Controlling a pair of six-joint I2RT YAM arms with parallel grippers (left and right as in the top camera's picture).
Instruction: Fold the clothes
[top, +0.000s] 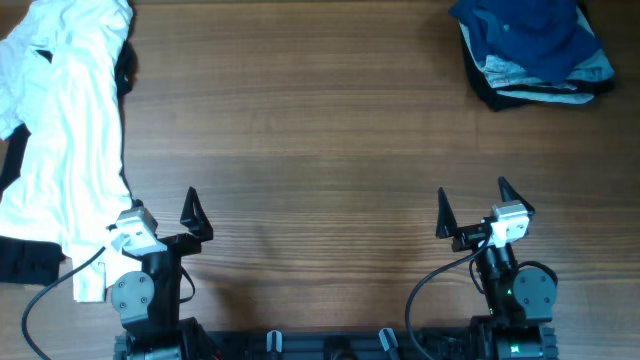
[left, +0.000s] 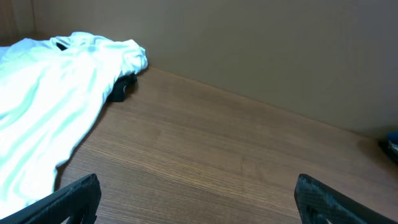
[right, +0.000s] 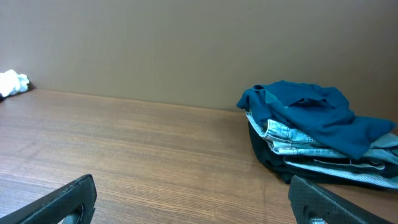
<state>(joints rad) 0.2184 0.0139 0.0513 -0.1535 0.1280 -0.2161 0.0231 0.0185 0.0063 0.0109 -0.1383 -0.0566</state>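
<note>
Overhead: shirt (top: 65, 130) is at the far-left edge of the worktop (top: 320, 150), unfolded, a long rumpled white strip running from the top-left corner down to the left arm's base. Black cloth (top: 25, 262) pokes out from under it low on the left, and another black bit (top: 123, 72) shows at its upper right edge. A stack (top: 530, 50) of folded clothes sits in the top-right corner, blue piece on top, well apart from the shirt. Left fingers (top: 193, 212) are spread wide and hold nothing; the outer one overlaps the shirt's lower edge in frame, can't tell if it touches. Right fingers (top: 443, 212) are also spread wide, nothing between them, bare wood ahead.

Left wrist: shirt (left: 50, 93) fills the left side and heaps up at the far end against the wall. The black bit (left: 121, 89) is tucked under that heap. Fingers (left: 68, 200) are apart at both lower corners, with only wood between them. A sliver of the stack (left: 390, 146) shows at the right edge.

Right wrist: stack (right: 317, 130) is ahead and to the right by the wall — blue on top, pale denim and dark layers under it. A bit of the shirt (right: 11, 82) shows far left. Fingers (right: 62, 200) are apart and hold nothing.
</note>
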